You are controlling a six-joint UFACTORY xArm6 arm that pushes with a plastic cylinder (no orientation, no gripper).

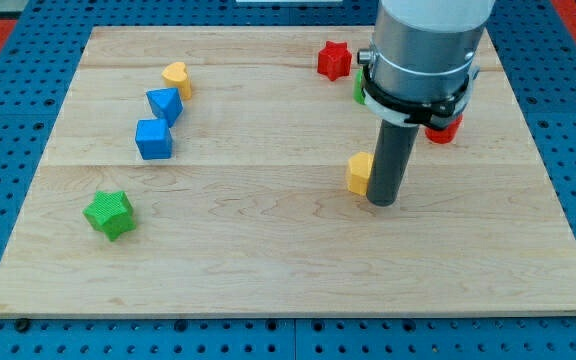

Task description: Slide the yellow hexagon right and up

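The yellow hexagon (359, 173) lies a little right of the board's middle. My tip (382, 201) stands right against the hexagon's right side, slightly lower in the view, and the rod hides part of the block. The arm's grey body comes down from the view's top right.
A red star (334, 60) sits at the top middle. A green block (360, 87) and a red block (445, 128) are partly hidden behind the arm. At the left lie a yellow heart (176, 77), a blue triangle-like block (165, 103), a blue cube (154, 139) and a green star (108, 213). The wooden board (268, 280) ends in blue pegboard.
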